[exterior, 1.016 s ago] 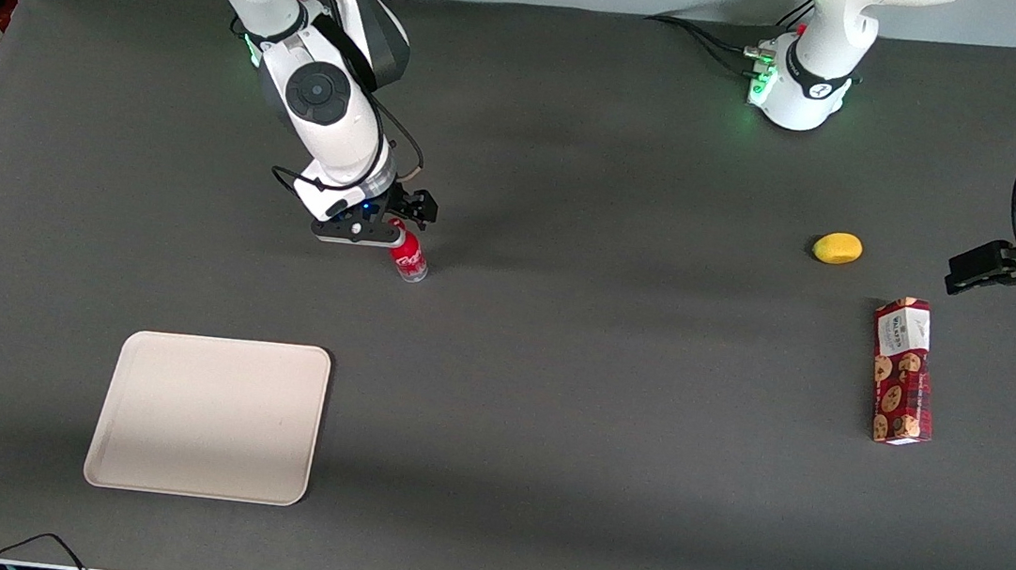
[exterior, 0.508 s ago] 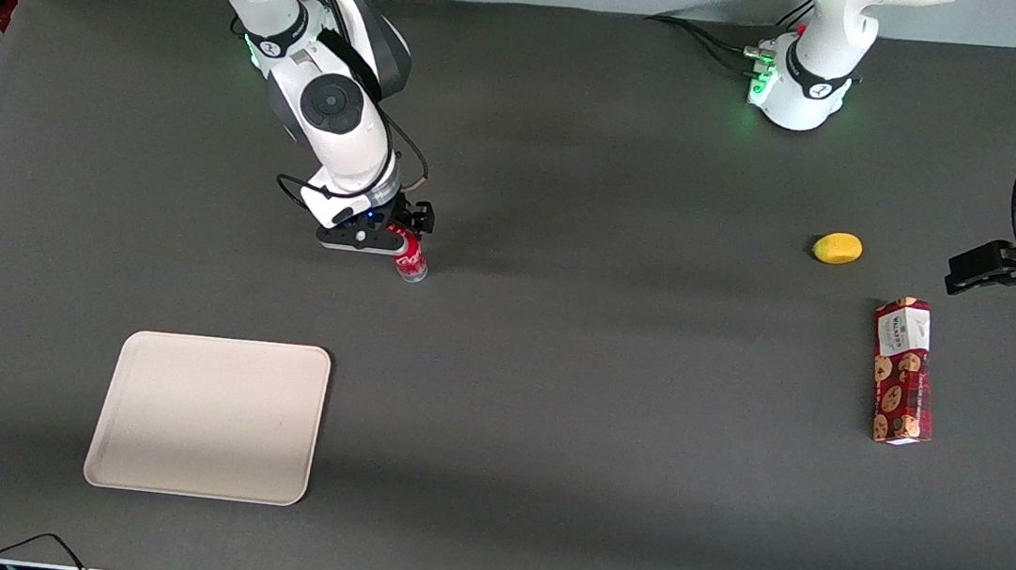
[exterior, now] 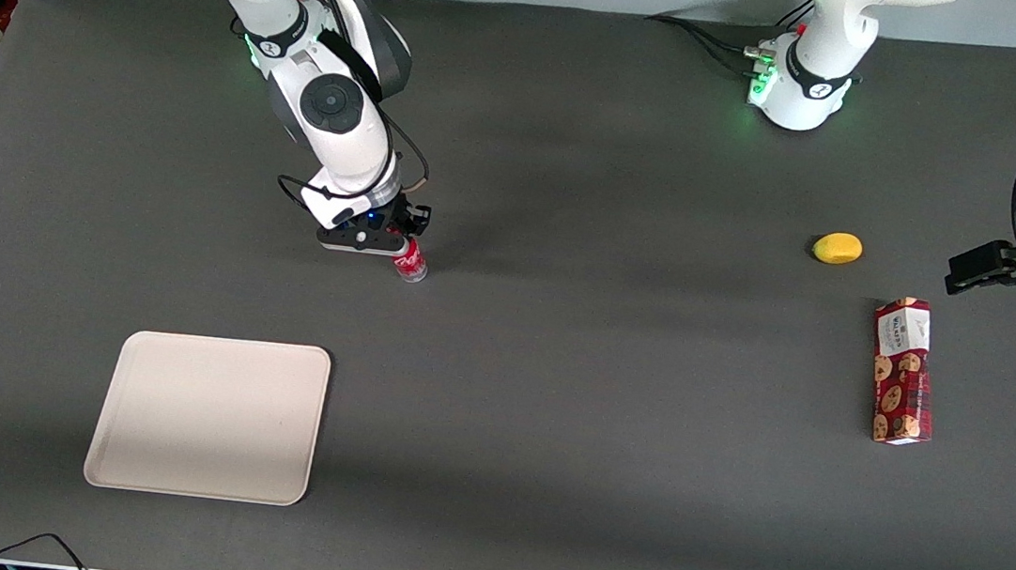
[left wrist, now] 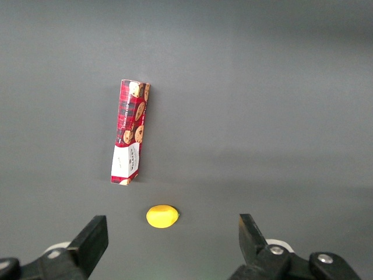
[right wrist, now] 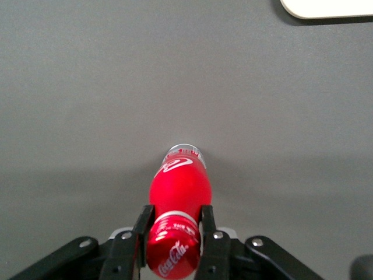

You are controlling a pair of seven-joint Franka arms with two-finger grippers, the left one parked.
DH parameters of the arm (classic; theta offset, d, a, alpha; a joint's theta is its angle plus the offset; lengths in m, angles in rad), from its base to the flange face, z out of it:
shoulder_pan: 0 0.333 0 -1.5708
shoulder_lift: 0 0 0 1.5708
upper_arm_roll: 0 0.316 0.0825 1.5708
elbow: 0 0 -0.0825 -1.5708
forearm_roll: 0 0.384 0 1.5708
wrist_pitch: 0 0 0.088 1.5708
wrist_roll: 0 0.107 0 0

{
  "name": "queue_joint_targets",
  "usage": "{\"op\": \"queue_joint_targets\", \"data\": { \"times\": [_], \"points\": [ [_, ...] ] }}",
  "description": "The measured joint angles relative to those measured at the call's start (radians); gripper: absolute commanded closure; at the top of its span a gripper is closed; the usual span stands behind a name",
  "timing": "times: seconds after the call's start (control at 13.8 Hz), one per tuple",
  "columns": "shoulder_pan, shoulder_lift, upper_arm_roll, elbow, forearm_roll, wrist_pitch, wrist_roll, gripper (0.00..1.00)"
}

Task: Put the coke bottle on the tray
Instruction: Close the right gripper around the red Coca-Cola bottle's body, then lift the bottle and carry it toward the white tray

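The coke bottle (exterior: 412, 264) is small and red with a clear base. It stands on the dark table, farther from the front camera than the tray (exterior: 209, 416). My right gripper (exterior: 401, 242) is over the bottle's top. In the right wrist view the gripper (right wrist: 173, 226) has a finger against each side of the red cap of the bottle (right wrist: 179, 185), so it is shut on it. The bottle's base rests on the table. The cream tray is flat and holds nothing; one corner of it shows in the right wrist view (right wrist: 326, 7).
A red cookie box (exterior: 903, 372) and a small yellow fruit (exterior: 838, 248) lie toward the parked arm's end of the table. Both also show in the left wrist view, the box (left wrist: 130, 132) and the fruit (left wrist: 162, 216).
My right gripper has come down lower over the bottle's top and its fingers now sit against the cap. The bottle has stayed in place.
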Motion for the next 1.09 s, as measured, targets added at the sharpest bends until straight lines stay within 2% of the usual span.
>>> {"op": "queue_joint_targets", "data": {
  "times": [0.22, 0.44, 0.58, 0.87, 1.09],
  "points": [
    [0.0, -0.014, 0.001, 0.058, -0.001, -0.108, 0.003, 1.0],
    [-0.001, -0.069, 0.003, 0.187, 0.005, -0.312, -0.008, 1.0],
    [-0.005, -0.107, -0.018, 0.307, 0.028, -0.468, -0.078, 1.0],
    [-0.014, -0.138, -0.208, 0.541, 0.105, -0.699, -0.364, 1.0],
    [-0.019, -0.136, -0.356, 0.627, 0.119, -0.75, -0.593, 1.0]
  ]
}}
